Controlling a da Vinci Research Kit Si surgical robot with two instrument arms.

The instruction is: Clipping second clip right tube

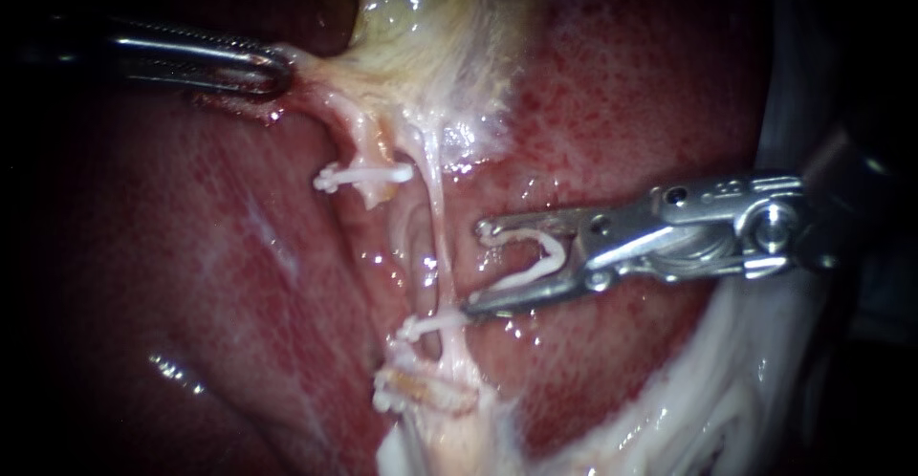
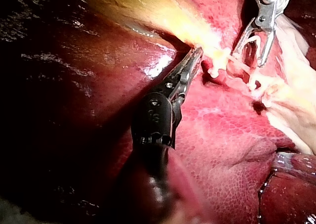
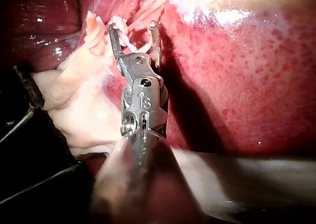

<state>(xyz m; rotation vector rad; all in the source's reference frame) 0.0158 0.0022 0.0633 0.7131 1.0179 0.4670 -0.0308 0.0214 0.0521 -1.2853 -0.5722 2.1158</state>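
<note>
The right tube (image 1: 438,218) runs pale and thin down over the liver (image 1: 622,84) from the gallbladder (image 1: 430,17). One white clip (image 1: 427,326) sits across its lower part. My right instrument (image 1: 476,268) comes in from the right, its jaws standing wide apart with an open white clip (image 1: 540,256) held between them, just right of the tube; the lower jaw tip lies close to the seated clip. The right wrist view shows the same jaws (image 3: 133,28) and loaded clip (image 3: 131,46). My left instrument (image 1: 277,70) is shut on gallbladder tissue beside the tubes, also seen in the left wrist view (image 2: 195,56).
The left tube (image 1: 368,141) carries a white clip (image 1: 368,175). Another clip (image 1: 421,390) lies on the pale tissue stump below. White fatty tissue (image 1: 727,390) borders the liver at the lower right.
</note>
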